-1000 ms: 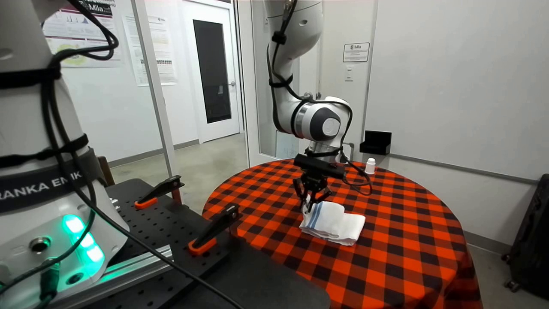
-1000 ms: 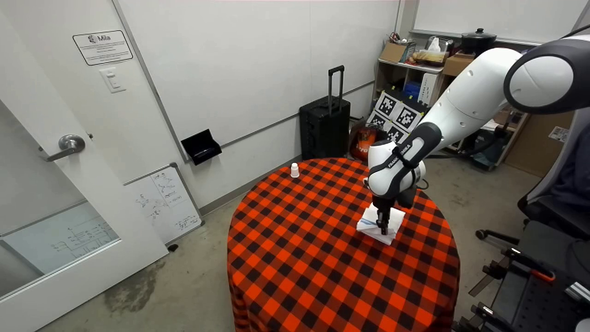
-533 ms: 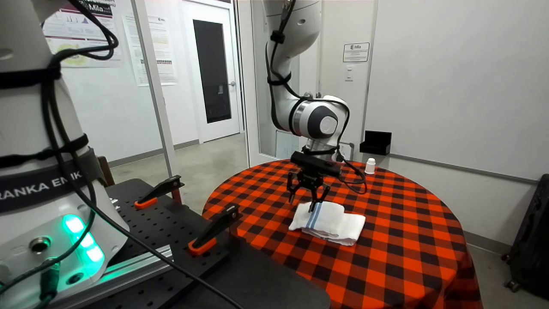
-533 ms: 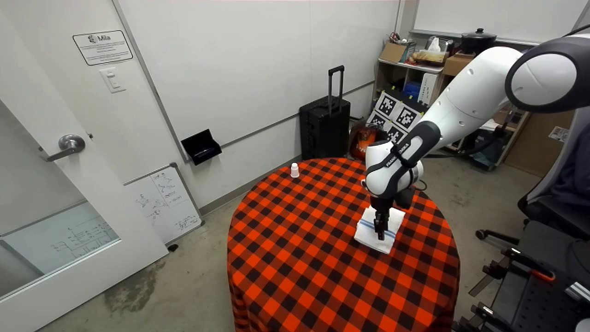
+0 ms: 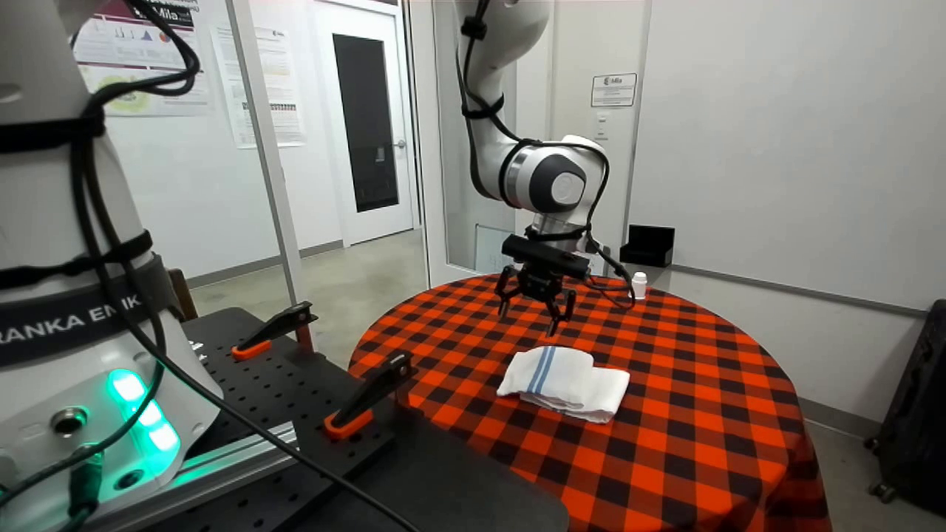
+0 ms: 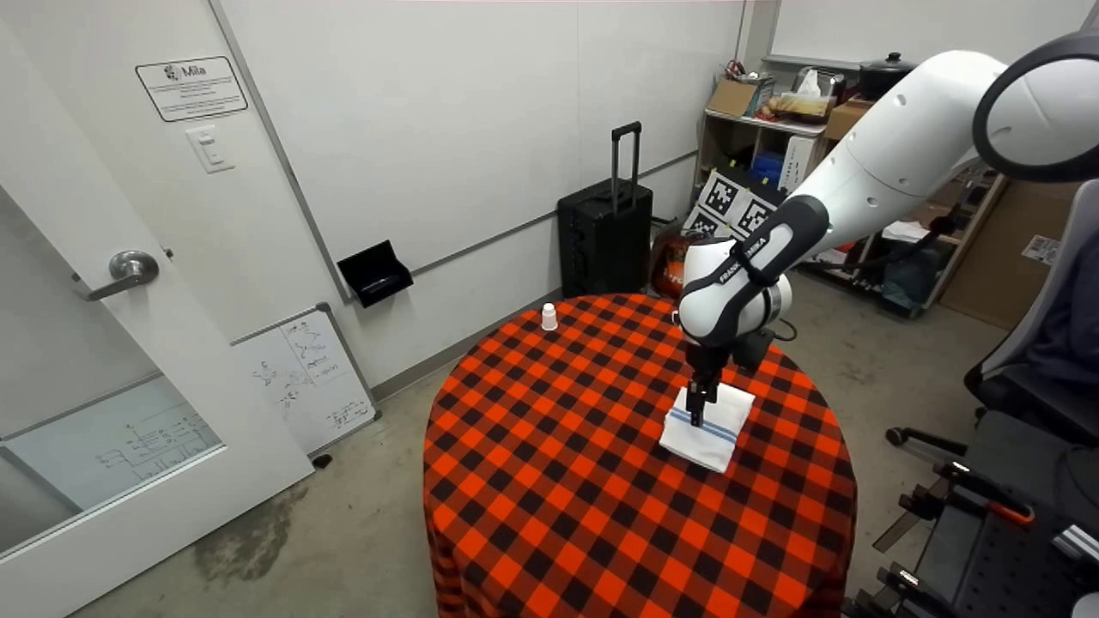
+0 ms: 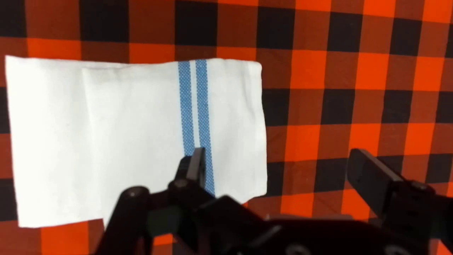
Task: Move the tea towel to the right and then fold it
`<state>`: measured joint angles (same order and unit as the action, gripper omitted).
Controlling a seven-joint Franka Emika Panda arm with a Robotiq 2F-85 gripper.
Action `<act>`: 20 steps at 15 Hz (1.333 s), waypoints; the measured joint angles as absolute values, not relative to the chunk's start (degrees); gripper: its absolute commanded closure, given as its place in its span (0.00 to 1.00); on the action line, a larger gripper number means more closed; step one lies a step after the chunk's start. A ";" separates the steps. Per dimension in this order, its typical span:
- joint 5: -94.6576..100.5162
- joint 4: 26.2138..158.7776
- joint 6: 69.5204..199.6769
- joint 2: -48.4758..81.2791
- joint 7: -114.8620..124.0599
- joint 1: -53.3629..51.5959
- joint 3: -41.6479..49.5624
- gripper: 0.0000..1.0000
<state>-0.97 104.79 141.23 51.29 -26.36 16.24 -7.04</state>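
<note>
In an exterior view, the towel (image 5: 565, 380) lies below and to the right of the frame's centre, a flat white bundle of several layers. The step in hand is judged to be the folding, at or near its end; the next move probably calls for drawing the gripper (image 5: 528, 324) clear or, should a further fold be wanted, for coming down on a free edge. The gripper hangs above the towel, with a gap between. In an exterior view, the towel rests right of centre on the checked tablecloth (image 6: 549, 481); the gripper hides part of the towel's upper left, and contact cannot be judged from this angle. In the wrist view, the towel fills much of the left half of the frame, its blue stripes (image 7: 187, 106) near mid-frame. The fingers (image 7: 371, 173) stand wide apart and hold nothing: one overlaps the stripes at lower centre, the other stands over bare tablecloth at lower right.
</note>
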 measured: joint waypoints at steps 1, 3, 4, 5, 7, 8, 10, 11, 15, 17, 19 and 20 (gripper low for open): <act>-1.58 106.29 141.70 49.64 -25.98 16.23 -7.11 0.00; -2.51 110.35 142.89 45.77 -24.95 16.01 -7.24 0.00; -2.66 112.75 143.71 43.65 -23.80 15.69 -7.23 0.00; -2.67 115.27 144.67 41.44 -22.18 15.14 -7.11 0.00; -2.67 120.34 146.46 36.80 -18.34 13.51 -6.64 0.00; -2.71 122.83 147.16 34.34 -16.18 12.52 -6.33 0.00; -3.09 128.02 148.59 29.17 -11.59 10.48 -5.84 0.00; -3.41 130.72 149.79 26.52 -9.23 9.46 -5.63 0.00; -3.25 141.18 156.80 16.27 2.78 4.12 -2.85 0.00; -0.38 145.45 157.69 11.68 8.46 1.07 -0.14 0.00; 3.10 149.01 157.61 7.42 11.81 -0.46 1.68 0.00; 4.13 150.44 157.44 5.43 12.43 -0.53 2.04 0.00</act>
<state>4.13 150.44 157.44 5.43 12.43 -0.53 2.04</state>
